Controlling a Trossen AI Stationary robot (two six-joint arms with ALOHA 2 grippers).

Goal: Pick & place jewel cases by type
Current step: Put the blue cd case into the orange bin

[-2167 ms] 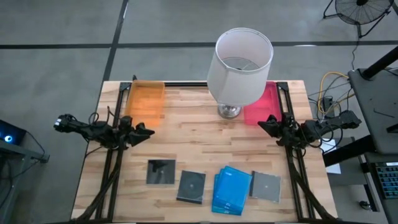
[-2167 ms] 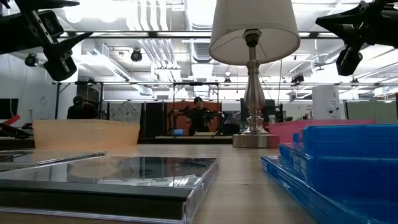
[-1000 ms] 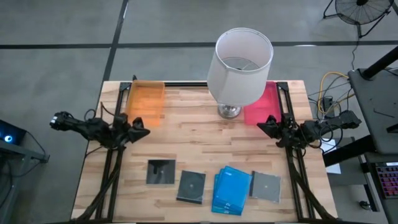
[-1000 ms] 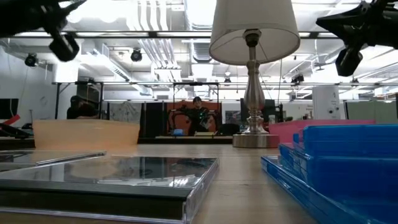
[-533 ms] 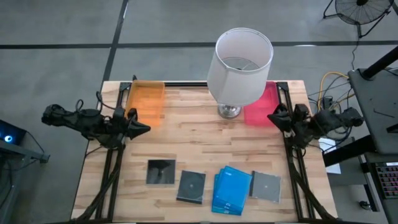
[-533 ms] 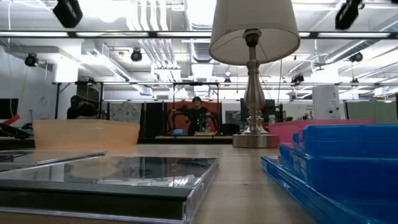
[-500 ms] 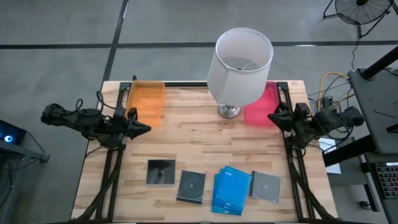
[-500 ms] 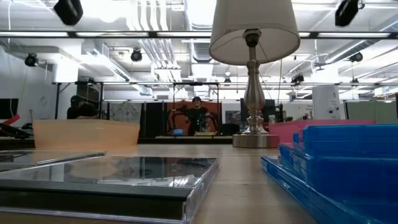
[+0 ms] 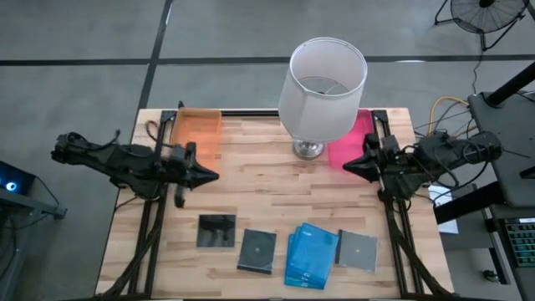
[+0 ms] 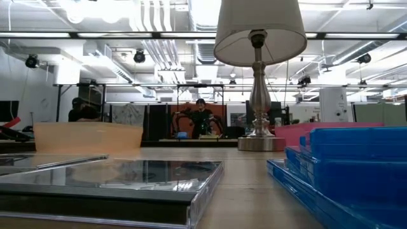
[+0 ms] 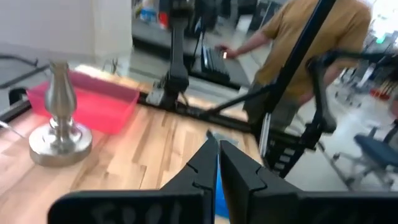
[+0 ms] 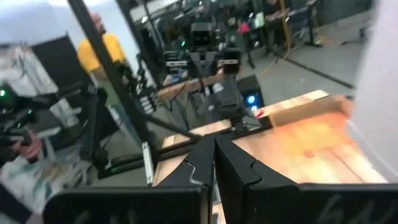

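Jewel cases: three dark square ones (image 9: pixel 216 231), (image 9: pixel 257 250), (image 9: pixel 358 250) and blue rectangular ones (image 9: pixel 309 256) in a row along the table's (image 9: pixel 251 180) near edge; only the high view shows all. Left gripper (image 9: pixel 211 176) and right gripper (image 9: pixel 349 167), fingers pressed together, empty; both now farther inward over the table and gone from the low view; both wrist views show a person in a yellow shirt (image 11: pixel 311 37).

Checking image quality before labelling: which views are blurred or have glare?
Left wrist view: motion-smeared, the lamp and pink tray soft. Right wrist view: likewise smeared. Low view: ceiling lights reflect off the dark jewel case. High view: evenly lit, sharp.
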